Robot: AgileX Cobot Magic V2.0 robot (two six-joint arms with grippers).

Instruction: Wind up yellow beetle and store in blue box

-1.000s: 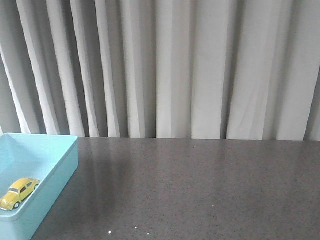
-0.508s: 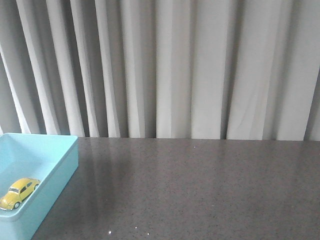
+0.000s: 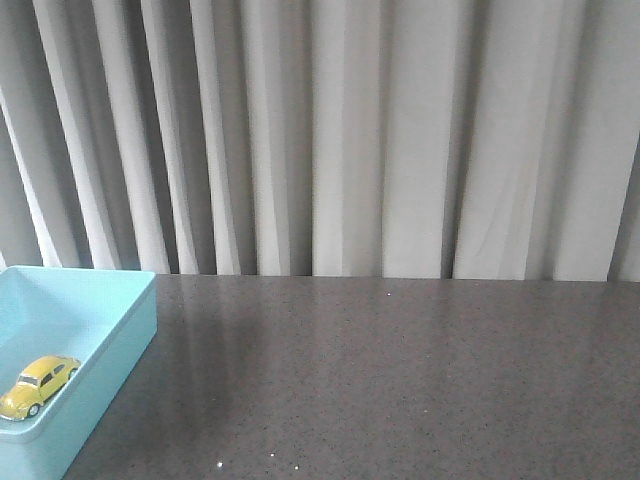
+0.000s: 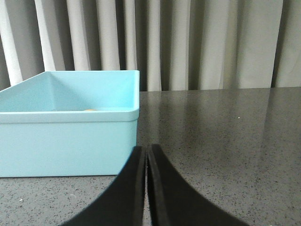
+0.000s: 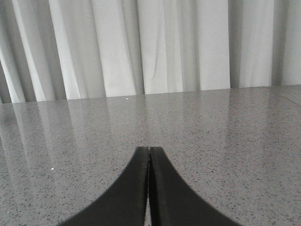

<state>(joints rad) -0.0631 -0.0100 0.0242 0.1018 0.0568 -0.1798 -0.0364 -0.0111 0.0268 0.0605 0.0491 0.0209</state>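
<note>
Box (image 3: 120, 330) sits at table's (image 3: 400, 380) near-left corner, front view. Beetle (image 3: 36, 386) inside box, on its floor, near the front wall. Curtain (image 3: 340, 140) hangs behind table's far edge. Left gripper (image 4: 146, 162) before box's corner.

My right tool (image 5: 149, 155) has its two black fingers (image 5: 127, 193) pressed together, tips meeting with nothing between them. It sits low over the speckled grey bench (image 5: 225, 136). Beyond the bench's far edge hang pale pleated curtains (image 5: 141, 47).
</note>
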